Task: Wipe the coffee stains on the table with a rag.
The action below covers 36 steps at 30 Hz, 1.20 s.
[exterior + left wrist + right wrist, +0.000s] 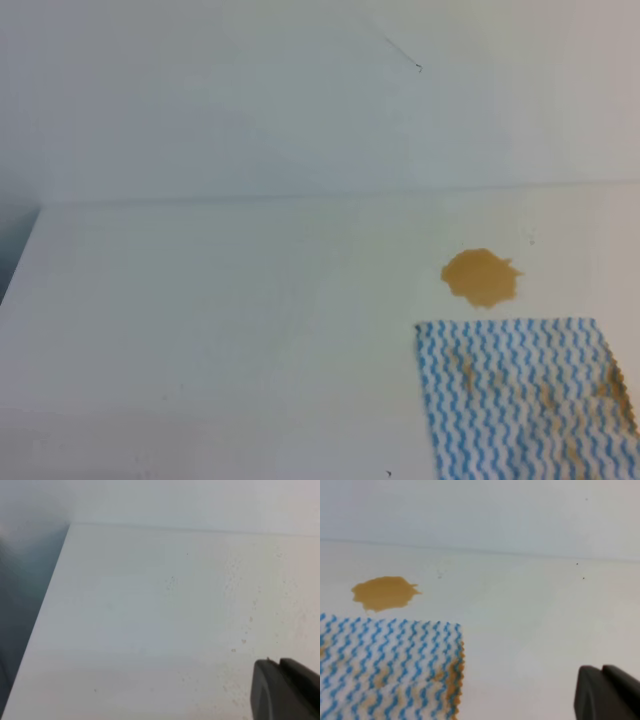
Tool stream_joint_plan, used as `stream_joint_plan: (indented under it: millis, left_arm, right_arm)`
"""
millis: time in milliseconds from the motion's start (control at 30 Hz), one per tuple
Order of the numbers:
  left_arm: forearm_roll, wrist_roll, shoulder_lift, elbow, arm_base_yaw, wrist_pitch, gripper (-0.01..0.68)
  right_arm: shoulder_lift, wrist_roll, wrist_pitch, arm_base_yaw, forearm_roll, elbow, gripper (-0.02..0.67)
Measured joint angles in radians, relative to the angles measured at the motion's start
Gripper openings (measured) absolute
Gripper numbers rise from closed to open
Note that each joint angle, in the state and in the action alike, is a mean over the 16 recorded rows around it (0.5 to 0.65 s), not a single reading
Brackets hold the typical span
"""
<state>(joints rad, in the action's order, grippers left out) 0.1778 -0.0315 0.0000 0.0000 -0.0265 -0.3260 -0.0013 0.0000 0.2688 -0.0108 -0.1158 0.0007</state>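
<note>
The coffee stains (481,277) are one tan-brown blot on the white table (220,320), right of centre. The rag (520,400), blue and white wavy stripes with brownish smudges, lies flat just in front of the blot, at the lower right. In the right wrist view the blot (384,593) lies just beyond the rag (385,670). My right gripper (601,669) shows as dark fingers pressed together at the lower right, well right of the rag and empty. My left gripper (278,662) looks the same, over bare table (150,620). Neither gripper shows in the exterior view.
A pale wall (300,100) rises behind the table's far edge. The table's left edge (40,620) drops off into a dark gap (20,580). Small dark specks dot the table top (583,578).
</note>
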Motion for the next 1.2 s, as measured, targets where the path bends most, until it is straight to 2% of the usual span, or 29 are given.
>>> stream_joint_plan:
  millis: [233,400,567,833,933,1067,1200]
  left_arm:
    - [0.000,0.000,0.000,0.000,0.000,0.000,-0.004]
    - [0.000,0.000,0.000,0.000,0.000,0.000,-0.004]
    - [0.000,0.000,0.000,0.000,0.000,0.000,-0.004]
    - [0.000,0.000,0.000,0.000,0.000,0.000,-0.004]
    - [0.000,-0.001,0.000,0.000,0.000,0.000,-0.004]
    - [0.000,-0.001,0.000,0.000,0.000,0.000,-0.004]
    - [0.000,-0.002,0.000,0.000,0.000,0.000,-0.004]
  right_arm:
    - [0.000,0.000,-0.012,0.000,0.000,0.000,-0.003]
    - [0.000,0.000,-0.105,0.000,0.000,0.000,-0.003]
    - [0.000,0.002,-0.320,0.000,-0.001,0.000,-0.003]
    - [0.000,0.012,-0.798,0.000,0.031,-0.001,-0.003]
    - [0.000,0.022,-0.901,0.000,0.059,-0.006,-0.003]
    - [0.000,0.046,-0.879,0.000,0.068,-0.049,-0.003]
    - [0.011,0.077,-0.699,0.000,0.067,-0.135,-0.003]
